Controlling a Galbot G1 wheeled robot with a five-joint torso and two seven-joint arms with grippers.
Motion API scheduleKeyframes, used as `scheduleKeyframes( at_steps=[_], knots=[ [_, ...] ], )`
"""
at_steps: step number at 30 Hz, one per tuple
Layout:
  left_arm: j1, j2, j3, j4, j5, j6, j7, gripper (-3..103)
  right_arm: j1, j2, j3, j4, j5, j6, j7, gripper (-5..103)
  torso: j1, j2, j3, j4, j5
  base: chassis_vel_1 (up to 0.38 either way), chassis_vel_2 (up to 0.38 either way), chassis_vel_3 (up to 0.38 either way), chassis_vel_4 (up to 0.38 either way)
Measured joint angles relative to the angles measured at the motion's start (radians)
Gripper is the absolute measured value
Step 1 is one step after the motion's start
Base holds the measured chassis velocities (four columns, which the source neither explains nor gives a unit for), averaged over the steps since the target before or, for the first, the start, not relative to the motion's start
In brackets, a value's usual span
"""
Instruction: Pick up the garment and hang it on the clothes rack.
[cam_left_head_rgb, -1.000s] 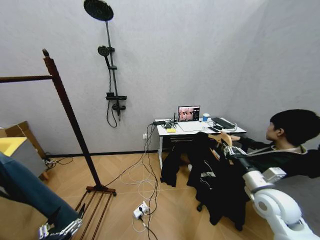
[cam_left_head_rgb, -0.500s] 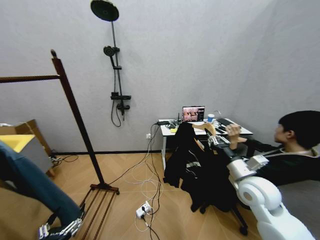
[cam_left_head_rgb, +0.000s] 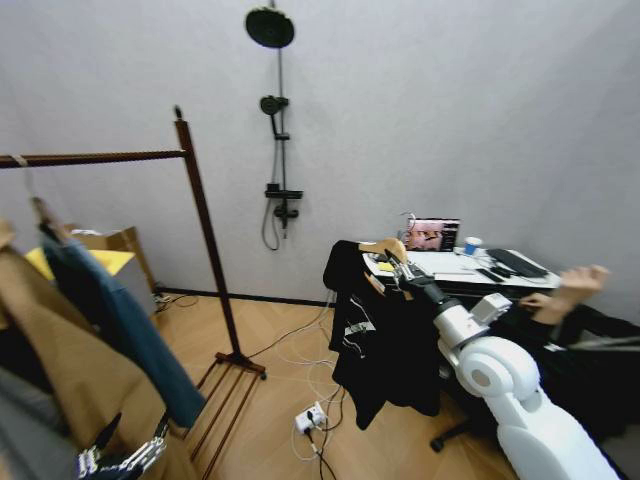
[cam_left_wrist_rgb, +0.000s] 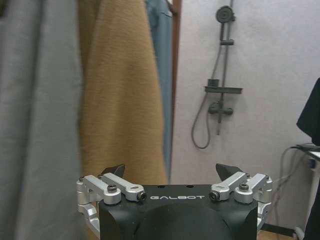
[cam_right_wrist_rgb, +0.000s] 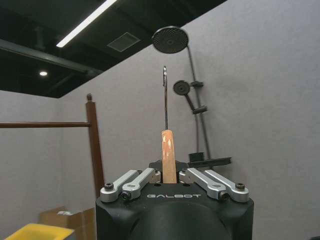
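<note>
The right gripper (cam_left_head_rgb: 398, 268) is extended forward at mid-height on the right side of the head view, with its jaws closed on the light wooden hanger (cam_left_head_rgb: 384, 247) that carries the garment (cam_left_head_rgb: 385, 340). In the right wrist view the jaws of the right gripper (cam_right_wrist_rgb: 169, 176) clamp the hanger neck (cam_right_wrist_rgb: 168, 156) from both sides, and the metal hook (cam_right_wrist_rgb: 165, 97) stands upright above it. The garment is black, hangs free of the floor from the hanger, and sits in front of the tabletop (cam_left_head_rgb: 455, 266), which carries a laptop (cam_left_head_rgb: 432, 235) and a cup (cam_left_head_rgb: 472, 244). The clothes rack (cam_left_head_rgb: 205, 235) stands to the left of the garment and well apart from it: 1 knob-topped post rises from the slatted base (cam_left_head_rgb: 225, 400), and the horizontal rail (cam_left_head_rgb: 95, 158) runs from the post toward the left edge of the head view. A teal-blue coat (cam_left_head_rgb: 125, 325) and a tan garment (cam_left_head_rgb: 65, 380) hang at the left end of that rail. The hook is not on the rail. The left gripper (cam_left_head_rgb: 120, 462) is low at the lower left of the head view, close to the hanging clothes; in the left wrist view the jaws of the left gripper (cam_left_wrist_rgb: 172, 172) stand apart with nothing between them, facing the tan garment (cam_left_wrist_rgb: 122, 90) and a grey garment (cam_left_wrist_rgb: 37, 115). A shower fixture (cam_left_head_rgb: 277, 130) is mounted on the wall behind the rack.
</note>
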Motion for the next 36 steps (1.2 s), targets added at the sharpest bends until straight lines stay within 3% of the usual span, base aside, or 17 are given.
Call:
scheduleKeyframes(
  at_steps=[9, 13, 23, 25, 28, 30, 31, 33, 34, 36],
  knots=[
    [0.000, 0.000, 0.000, 0.000, 0.000, 0.000, 0.000, 100, 0.213, -0.036, -0.137, -0.085, 0.125, -0.053, -0.039, 10, 0.000, 0.000, 0.000, 0.0002, -0.0003, 0.124, 0.127, 0.118, 0.114],
    [0.000, 0.000, 0.000, 0.000, 0.000, 0.000, 0.000, 100, 0.361, -0.043, -0.235, -0.206, 0.180, -0.073, -0.082, 10, 0.000, 0.000, 0.000, 0.0005, -0.0001, 0.090, 0.088, 0.086, 0.105],
    [0.000, 0.000, 0.000, 0.000, 0.000, 0.000, 0.000, 100, 0.718, 0.012, -0.493, -0.475, 0.177, -0.077, -0.139, 10, 0.000, 0.000, 0.000, 0.0000, -0.0005, 0.006, 0.009, 0.013, 0.010],
    [0.000, 0.000, 0.000, 0.000, 0.000, 0.000, 0.000, 100, 0.839, 0.059, -0.601, -0.596, 0.152, -0.075, -0.175, 10, 0.000, 0.000, 0.000, 0.0000, -0.0001, 0.000, 0.000, 0.000, 0.000],
    [0.000, 0.000, 0.000, 0.000, 0.000, 0.000, 0.000, 100, 0.890, 0.093, -0.650, -0.653, 0.141, -0.073, -0.196, 10, 0.000, 0.000, 0.000, -0.0002, -0.0003, 0.000, 0.000, 0.000, 0.000],
    [0.000, 0.000, 0.000, 0.000, 0.000, 0.000, 0.000, 100, 0.984, 0.186, -0.726, -0.751, 0.115, -0.067, -0.237, 10, 0.000, 0.000, 0.000, 0.0000, -0.0001, 0.000, 0.000, 0.000, 0.000],
    [0.000, 0.000, 0.000, 0.000, 0.000, 0.000, 0.000, 100, 0.984, 0.186, -0.726, -0.751, 0.115, -0.067, -0.237, 10, 0.000, 0.000, 0.000, 0.0000, -0.0001, 0.000, 0.000, 0.000, 0.000],
    [0.000, 0.000, 0.000, 0.000, 0.000, 0.000, 0.000, 100, 1.070, 0.287, -0.782, -0.843, 0.088, -0.056, -0.271, 10, 0.000, 0.000, 0.000, 0.0005, -0.0009, 0.000, 0.000, 0.000, 0.000],
    [0.000, 0.000, 0.000, 0.000, 0.000, 0.000, 0.000, 100, 1.070, 0.287, -0.782, -0.843, 0.088, -0.056, -0.271, 10, 0.000, 0.000, 0.000, 0.0005, -0.0009, 0.000, 0.000, 0.000, 0.000],
    [0.000, 0.000, 0.000, 0.000, 0.000, 0.000, 0.000, 100, 1.136, 0.359, -0.812, -0.942, 0.045, -0.042, -0.299, 10, 0.000, 0.000, 0.000, 0.0005, -0.0008, 0.000, 0.000, 0.000, 0.000]
  ],
)
